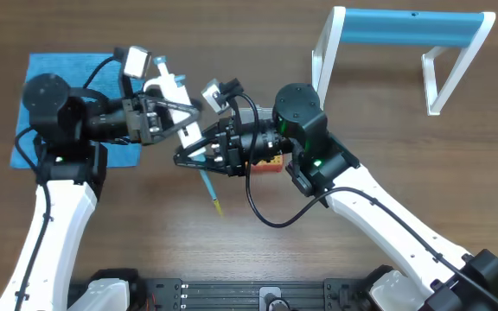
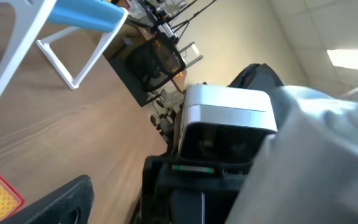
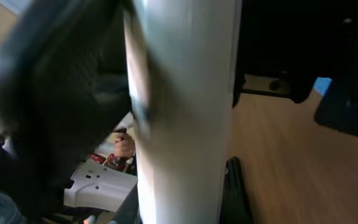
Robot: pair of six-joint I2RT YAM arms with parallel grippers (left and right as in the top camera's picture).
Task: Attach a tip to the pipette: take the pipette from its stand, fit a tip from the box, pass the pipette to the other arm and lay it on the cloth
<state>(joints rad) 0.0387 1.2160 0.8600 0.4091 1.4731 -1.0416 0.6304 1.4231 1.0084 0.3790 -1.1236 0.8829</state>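
The white pipette (image 1: 178, 93) hangs tilted over the table's middle, blue plunger up and yellow tip (image 1: 217, 206) down. My right gripper (image 1: 190, 156) is shut on its lower body, which stands as a white column (image 3: 185, 112) against one black finger (image 3: 42, 93). My left gripper (image 1: 178, 108) stands open around the pipette's upper body. One left finger (image 2: 67, 199) sits well apart from the blurred grey pipette (image 2: 328, 155). The blue cloth (image 1: 59, 73) lies at the far left under the left arm. The orange tip box (image 1: 271, 164) sits beneath the right arm.
The white and blue pipette stand (image 1: 405, 34) is at the back right, also in the left wrist view (image 2: 73, 18). The right arm's wrist camera (image 2: 229, 121) is close in front of the left wrist. Bare wooden table (image 1: 361, 130) lies between stand and arms.
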